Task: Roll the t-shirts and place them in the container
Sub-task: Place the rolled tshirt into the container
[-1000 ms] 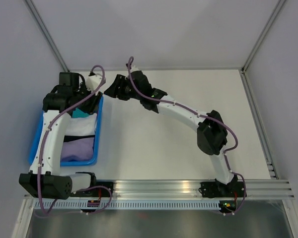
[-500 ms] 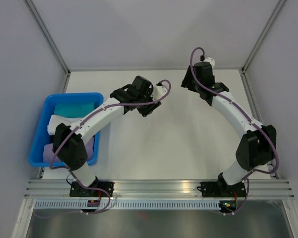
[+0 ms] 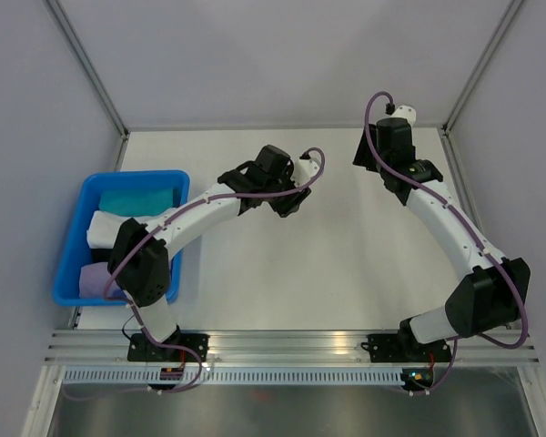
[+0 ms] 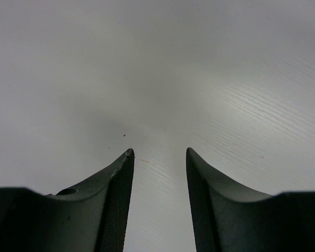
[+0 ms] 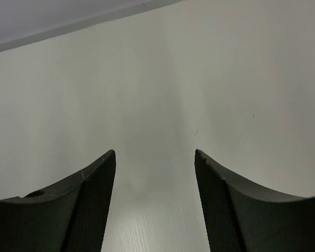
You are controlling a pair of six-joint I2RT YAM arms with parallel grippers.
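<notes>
The lavender t-shirt lies folded in the near end of the blue bin at the left, partly hidden behind my left arm. My left gripper hovers over bare table near the middle, well to the right of the bin. Its jaws stand partly apart, and the left wrist view shows only table between the dark fingers. My right gripper is over the far right part of the table. It is open wide, with only white table between its fingers.
The bin also holds a teal cloth bundle at its far end and a white cloth bundle in the middle. Grey walls close the table at the back and sides. An aluminium rail runs along the near edge.
My left arm has swung out of the bin to the table's middle. My right arm has swept from beside the bin to the far right, and its jaws have opened wider.
</notes>
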